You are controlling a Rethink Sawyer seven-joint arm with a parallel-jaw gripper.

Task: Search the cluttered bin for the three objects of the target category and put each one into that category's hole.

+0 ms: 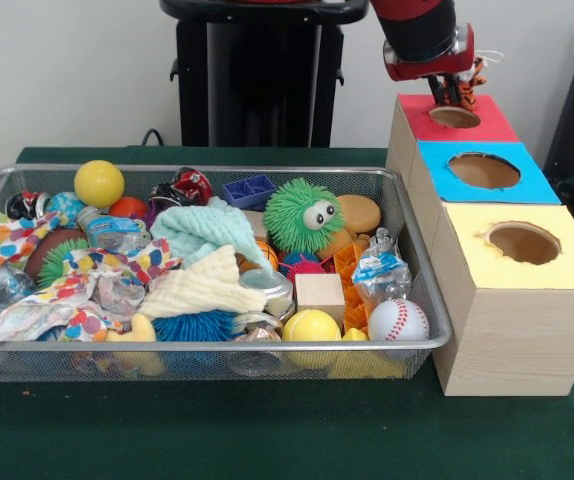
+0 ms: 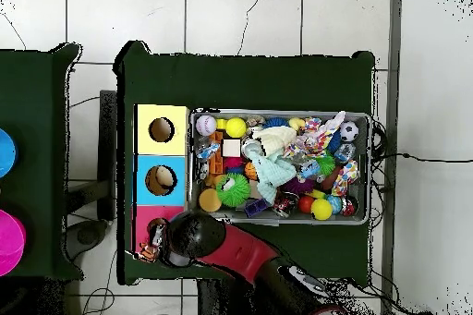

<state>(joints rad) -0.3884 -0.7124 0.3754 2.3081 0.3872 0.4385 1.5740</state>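
My gripper (image 1: 454,95) hangs just above the round hole (image 1: 454,117) of the red-topped box (image 1: 487,125), shut on the small orange black-striped tiger plush (image 1: 476,72), which sticks out at its right side. In the overhead view the gripper (image 2: 152,248) and the tiger (image 2: 147,255) sit at the red box (image 2: 171,214). The green spiky puffball with googly eyes (image 1: 302,215) lies at the back right of the wire mesh bin (image 1: 67,352), also seen from overhead (image 2: 233,188). The blue spiky puffball (image 1: 195,325) lies at the bin's front, partly under a cloth.
The blue-topped box (image 1: 527,185) and yellow-topped box (image 1: 567,265) stand in a row with the red one, right of the bin. The bin holds yellow balls (image 1: 99,183), a white baseball (image 1: 398,320), a wooden cube (image 1: 319,293), cloths and other toys.
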